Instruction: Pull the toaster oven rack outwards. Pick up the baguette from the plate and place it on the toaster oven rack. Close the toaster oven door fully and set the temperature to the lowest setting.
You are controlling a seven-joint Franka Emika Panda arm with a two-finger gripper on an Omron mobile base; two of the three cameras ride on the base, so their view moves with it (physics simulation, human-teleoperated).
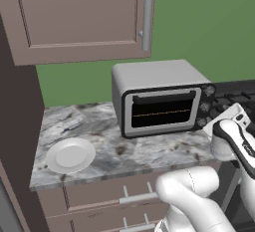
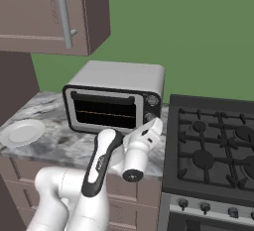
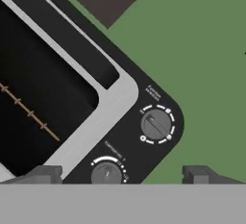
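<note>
- The toaster oven stands on the marble counter, against the green wall and just beside the black stove.
- The toaster oven door is upright and looks shut in both base views; its dark bar handle runs along the top edge.
- Through the glass I see the toaster oven rack as a thin line across the cavity, inside the oven.
- I cannot make out the baguette behind the dark glass; the brownish line in my hand view may be rack or bread.
- The plate lies bare on the counter, well apart from the oven, towards the dark side panel.
- My gripper hangs in front of the oven's control strip, fingers spread wide with nothing between them.
- In the hand view one knob sits between my fingertips, close but I cannot tell whether it is touched; a second knob lies just beyond.
- A brown wall cabinet with a grey handle hangs above the oven, and drawers sit under the counter.
</note>
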